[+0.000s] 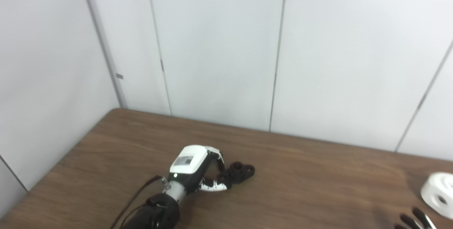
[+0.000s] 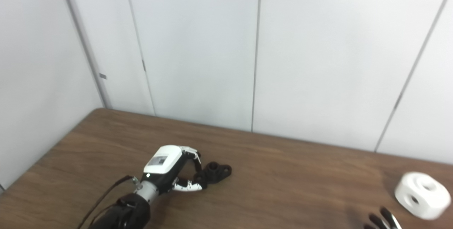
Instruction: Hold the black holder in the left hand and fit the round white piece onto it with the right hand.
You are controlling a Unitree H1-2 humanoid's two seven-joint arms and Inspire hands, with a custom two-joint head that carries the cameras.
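Left hand (image 2: pixel 170 172) fingers curled on the holder (image 2: pixel 216 171), right hand (image 2: pixel 384 220) spread empty near the white piece (image 2: pixel 421 194) at 3 o'clock, so fitting's still undone.

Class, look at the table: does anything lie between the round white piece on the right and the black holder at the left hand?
Nothing visible does. Only bare table lies between the round white piece and the black holder at the left hand.

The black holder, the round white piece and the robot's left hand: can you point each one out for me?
black holder (image 2: pixel 216 170), right eye view, on its upper ringed part.
round white piece (image 2: pixel 421 194), right eye view, on its top face.
left hand (image 1: pixel 193 167), left eye view, on the white back of the hand.
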